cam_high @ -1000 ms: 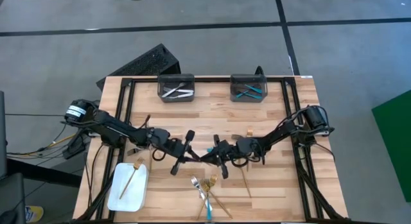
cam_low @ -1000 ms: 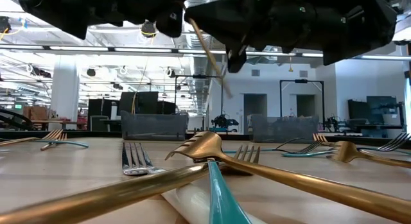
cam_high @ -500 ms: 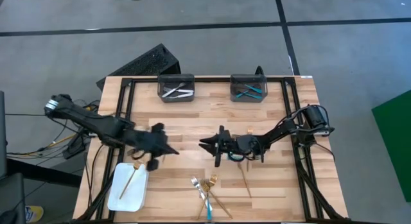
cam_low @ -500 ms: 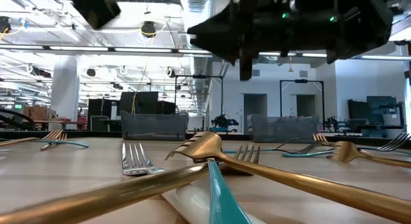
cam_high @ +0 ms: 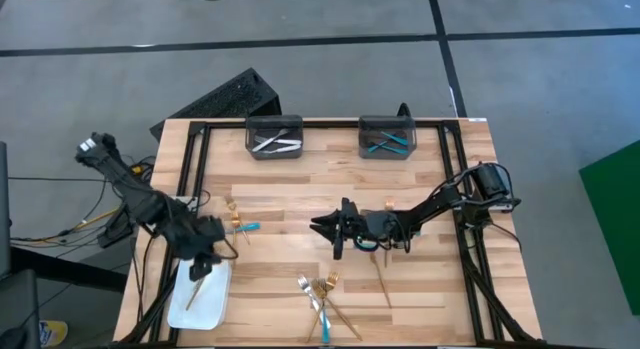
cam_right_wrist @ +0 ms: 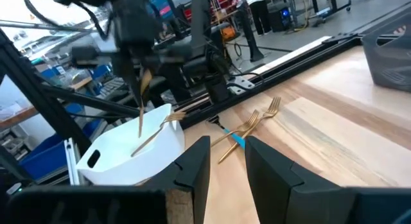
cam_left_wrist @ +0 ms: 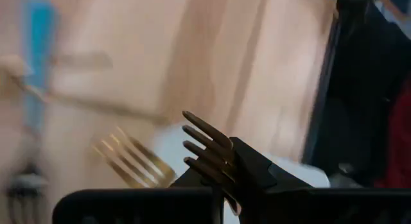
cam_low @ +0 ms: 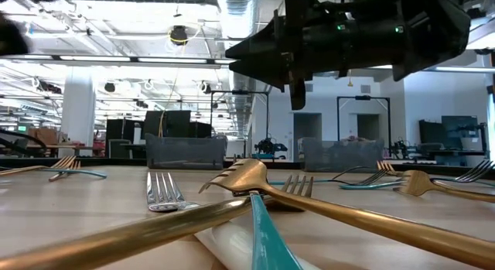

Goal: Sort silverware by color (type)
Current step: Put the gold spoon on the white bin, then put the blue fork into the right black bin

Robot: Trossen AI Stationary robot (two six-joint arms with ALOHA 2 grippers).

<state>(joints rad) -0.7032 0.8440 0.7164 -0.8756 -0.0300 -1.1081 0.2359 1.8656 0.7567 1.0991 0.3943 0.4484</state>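
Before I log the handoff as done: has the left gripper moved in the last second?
Yes. In the high view the left gripper, shut on a gold fork, has swung from table centre out over the white tray.

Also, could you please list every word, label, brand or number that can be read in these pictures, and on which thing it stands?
None can be read: no text shows on the silverware, white tray, dark bins or wooden table.
Room beyond the table, low view: any signs are too small to read.

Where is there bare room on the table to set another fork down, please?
Bare wood lies between the two bins and the right gripper, and along the right edge beyond the lone gold fork. It is crowded at the front-centre fork pile and around the white tray.
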